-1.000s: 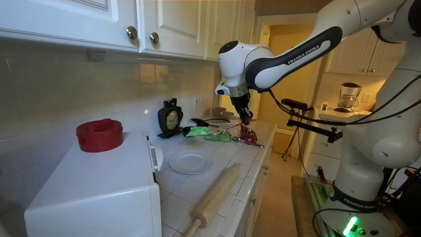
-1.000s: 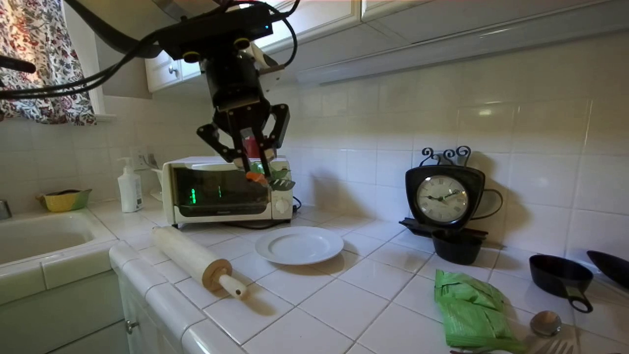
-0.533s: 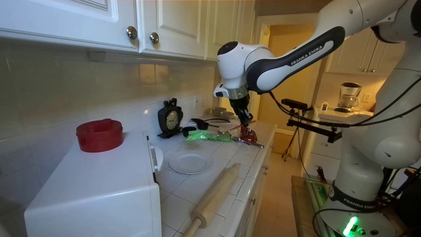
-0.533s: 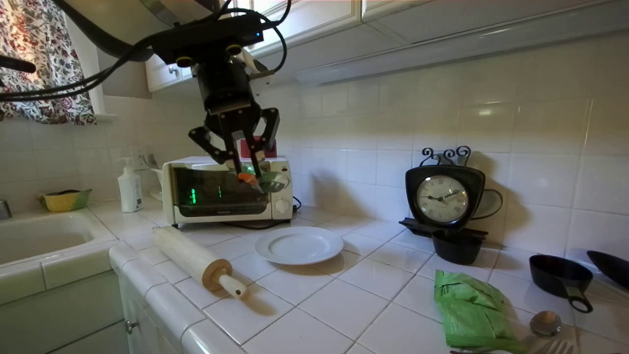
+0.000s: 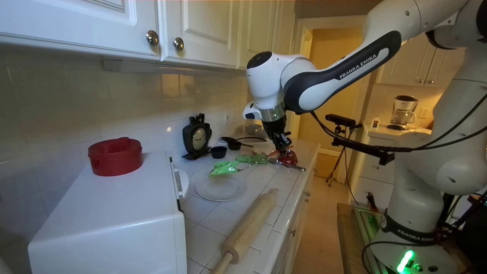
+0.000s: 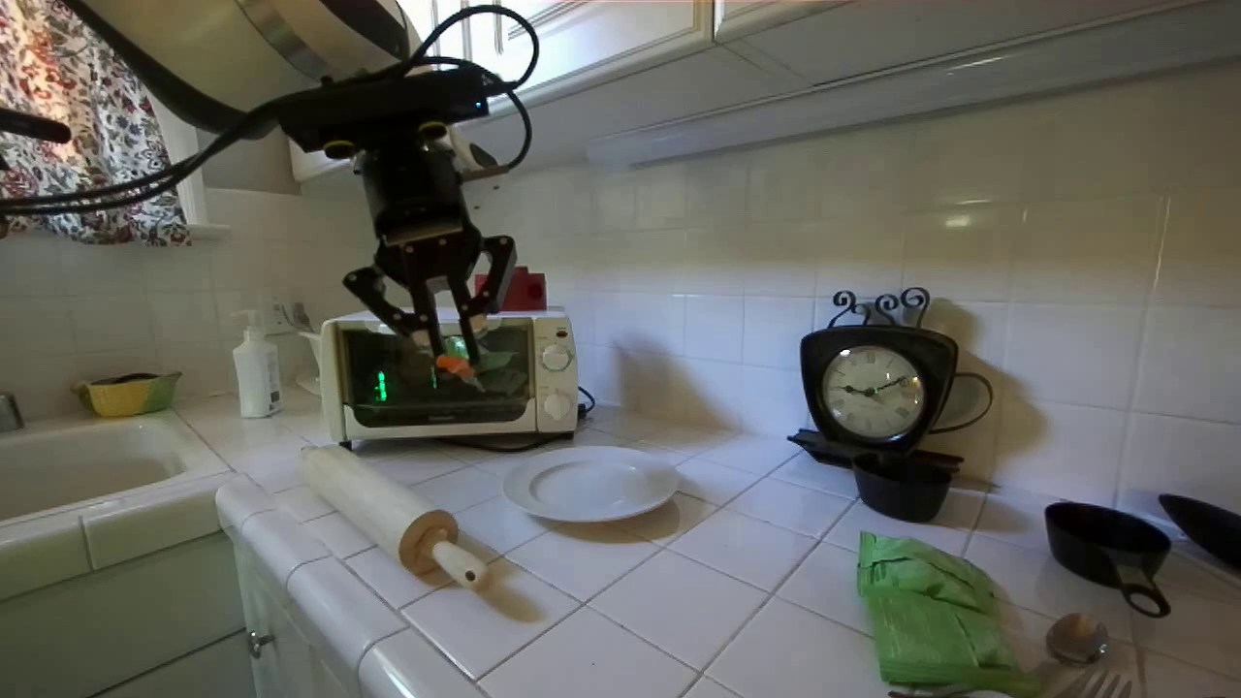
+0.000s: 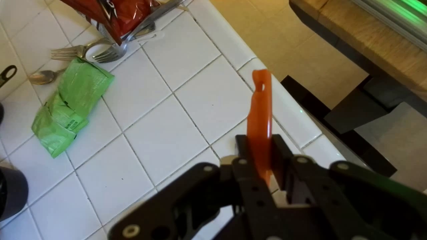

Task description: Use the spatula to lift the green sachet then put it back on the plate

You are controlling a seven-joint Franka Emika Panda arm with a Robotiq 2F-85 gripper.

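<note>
My gripper [image 7: 259,141] is shut on the orange handle of the spatula [image 7: 262,110], above the counter. In an exterior view the spatula [image 6: 454,366] points away toward the toaster oven, its head dim against the oven door. In an exterior view the green sachet [image 5: 224,168] rides at the far end of the spatula's thin shaft, in the air near the far rim of the white plate [image 5: 220,188]. The sachet is out of the wrist view. The plate [image 6: 591,485] lies flat on the counter, its surface bare. In an exterior view my gripper [image 5: 283,150] is beyond the plate.
A second green packet [image 6: 931,611] lies on the counter, also in the wrist view [image 7: 73,100], beside forks [image 7: 110,53] and a red packet [image 7: 133,15]. A rolling pin [image 6: 388,514], toaster oven [image 6: 436,378], clock [image 6: 873,388] and black cups [image 6: 902,485] stand around the plate.
My gripper has moved down and closer to the toaster oven, still holding the spatula. The sachet on it has moved lower and toward the plate. The plate and counter items have not moved.
</note>
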